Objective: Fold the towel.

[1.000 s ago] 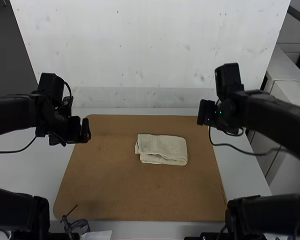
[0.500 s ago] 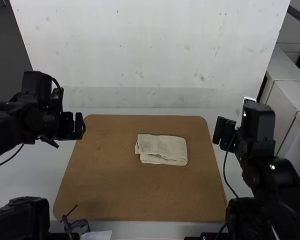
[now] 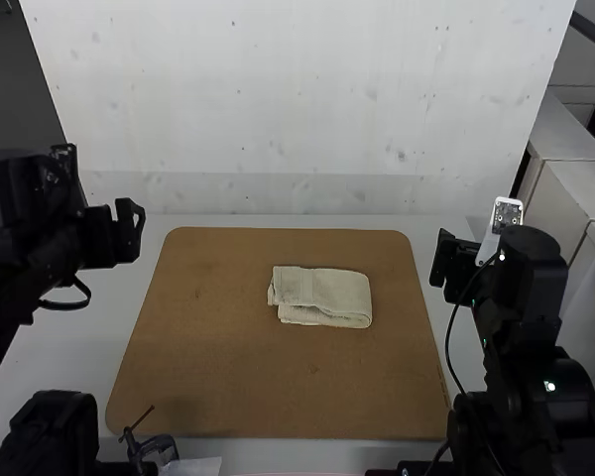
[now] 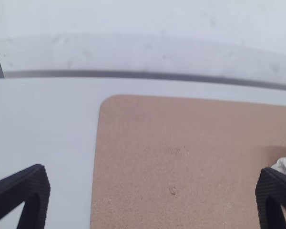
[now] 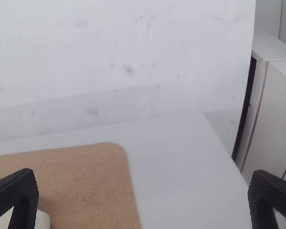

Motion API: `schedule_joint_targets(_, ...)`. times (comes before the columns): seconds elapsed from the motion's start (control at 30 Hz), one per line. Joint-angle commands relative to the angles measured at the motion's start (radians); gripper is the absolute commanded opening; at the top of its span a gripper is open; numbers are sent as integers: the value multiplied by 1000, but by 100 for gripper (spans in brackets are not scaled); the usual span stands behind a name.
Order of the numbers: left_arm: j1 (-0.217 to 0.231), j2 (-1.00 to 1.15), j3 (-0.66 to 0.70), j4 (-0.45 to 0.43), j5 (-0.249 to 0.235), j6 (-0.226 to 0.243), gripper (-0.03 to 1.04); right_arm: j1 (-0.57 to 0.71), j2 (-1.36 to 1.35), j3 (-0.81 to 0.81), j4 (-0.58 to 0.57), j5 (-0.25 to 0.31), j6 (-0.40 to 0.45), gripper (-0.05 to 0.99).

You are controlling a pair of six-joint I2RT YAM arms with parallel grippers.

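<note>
Evidently both claws have backed off within the last second: the left claw (image 3: 117, 230) has gone from beside the left edge of the brown mat (image 3: 228, 367) to a spot farther out over the pale surface (image 3: 69, 347), and the right claw (image 3: 450, 262) has shifted from the mat's far right corner to a place outside its right edge. Between them, the towel (image 3: 320, 297) lies just as it did in the earlier frames, so I'd take this as a withdrawal after the folding rather than the start of another fold. Each claw has its jaws standing wide apart with no cloth in them, as the wrist views make plain. As for the towel, it sits on the mat, right of the middle and nearer the far edge, well apart from either claw. It is cream-coloured and folded into a small, compact rectangle, by the look of it more than once, with its long side running roughly left to right. The right end is softly rounded like a fold, a faint band crosses the upper layer towards the left, and along the near side a lower layer peeks out a little, leaving that edge and the left end slightly uneven. The job looks to be done or very nearly so; at most, a light squaring of those layers might be wanted.
</note>
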Motion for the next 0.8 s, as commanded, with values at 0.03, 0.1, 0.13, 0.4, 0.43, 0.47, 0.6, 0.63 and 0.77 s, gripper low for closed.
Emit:
schedule_joint_targets(0.03, 31, -120, -11, -22, -53, -30, 97, -3, -17, 7, 4, 4, -12, 96)
schedule_joint_targets(0.1, 36, -152, -17, -28, -76, -36, 97, -5, -17, 10, 6, 7, -14, 96)
schedule_joint_targets(0.13, 37, -166, -22, -32, -82, -39, 96, -5, -15, 12, 6, 6, -17, 96)
schedule_joint_targets(0.4, 56, -327, -103, -117, -82, 133, 97, -6, -14, 35, -11, 3, -34, 96)
schedule_joint_targets(0.43, 57, -327, -103, -143, -84, 159, 97, -5, -14, 46, -21, 0, -34, 96)
schedule_joint_targets(0.47, 59, -327, -103, -173, -85, 190, 97, -5, -14, 58, -39, -3, -36, 96)
schedule_joint_targets(0.6, 59, -325, -104, -290, -98, 282, 98, 0, -11, 104, -148, -11, -31, 96)
schedule_joint_targets(0.63, 59, -325, -103, -298, -93, 279, 98, 1, -7, 109, -182, -12, -26, 96)
schedule_joint_targets(0.77, 56, -327, -94, -350, -68, 237, 98, 0, 0, 109, -269, -14, -11, 96)
